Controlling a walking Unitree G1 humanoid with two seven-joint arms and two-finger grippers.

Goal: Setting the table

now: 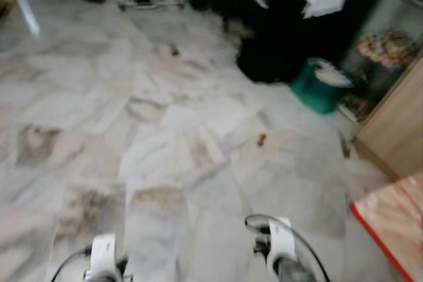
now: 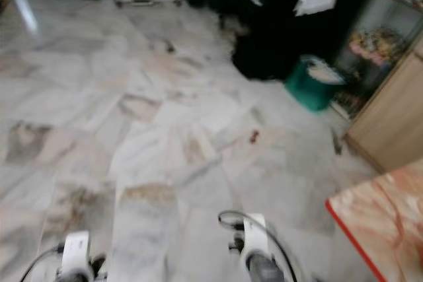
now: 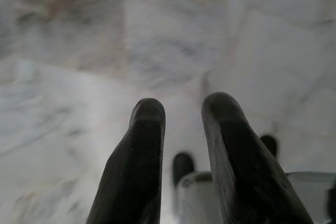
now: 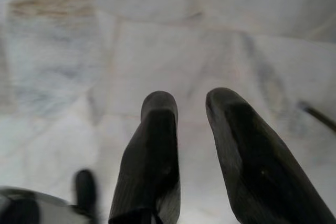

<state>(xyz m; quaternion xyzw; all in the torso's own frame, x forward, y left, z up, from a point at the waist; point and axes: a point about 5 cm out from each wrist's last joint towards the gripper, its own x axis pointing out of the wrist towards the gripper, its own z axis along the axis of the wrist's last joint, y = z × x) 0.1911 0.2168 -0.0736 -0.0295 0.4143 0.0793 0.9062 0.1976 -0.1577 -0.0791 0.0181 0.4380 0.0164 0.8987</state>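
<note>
Table corner, red-edged, sits at my lower right over marble floor. My left gripper and right gripper hang parted, holding nothing.

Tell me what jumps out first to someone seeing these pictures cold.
The wide marble floor dominates, blurred as if mid-walk. Ahead on the right a green bucket sits beside a dark piano with a white cloth, and a red-edged table corner pokes in at near right. Both grippers, left and right, hang empty and slightly open over the floor.
</note>
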